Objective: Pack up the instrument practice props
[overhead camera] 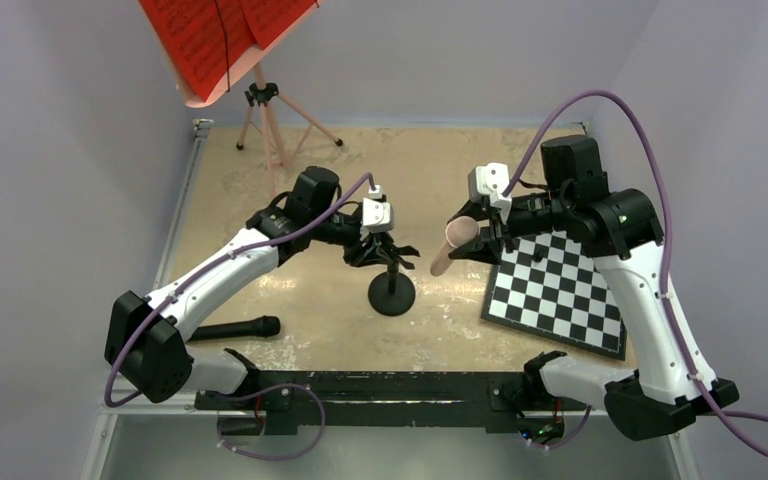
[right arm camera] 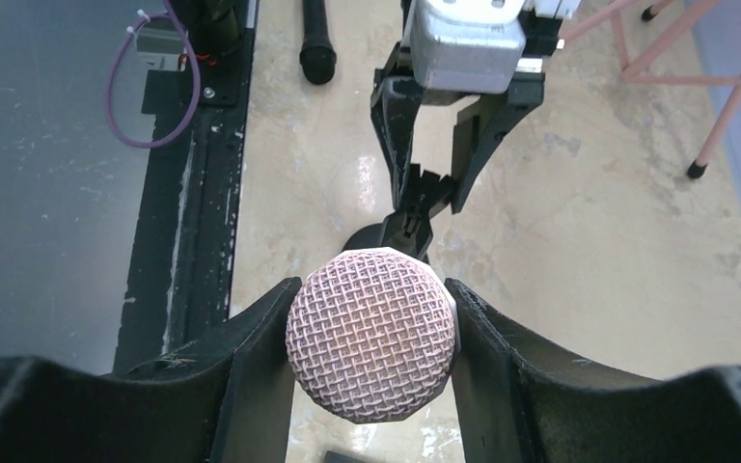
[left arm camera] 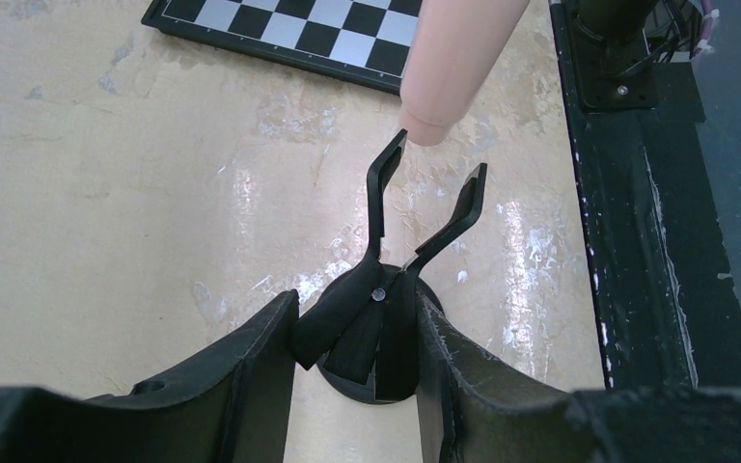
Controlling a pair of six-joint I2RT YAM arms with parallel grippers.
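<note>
My right gripper (right arm camera: 371, 338) is shut on a pink rod, a microphone with a mesh head (right arm camera: 371, 333). It holds the rod (overhead camera: 453, 245) tilted above the table. The rod's lower tip (left arm camera: 425, 125) hangs just beyond the forked black clip (left arm camera: 425, 207), apart from it. My left gripper (left arm camera: 357, 352) is shut on that clip, which stands on the black round base (overhead camera: 392, 295). A black microphone (overhead camera: 235, 328) lies at the near left. The pink music stand's tripod (overhead camera: 270, 115) stands at the far left, with red sheet-music pages (overhead camera: 225, 40) on its desk.
A black-and-white checkerboard (overhead camera: 560, 290) lies flat at the right, under my right arm. A black rail (overhead camera: 380, 390) runs along the near edge between the arm bases. Walls close in on the left, the back and the right.
</note>
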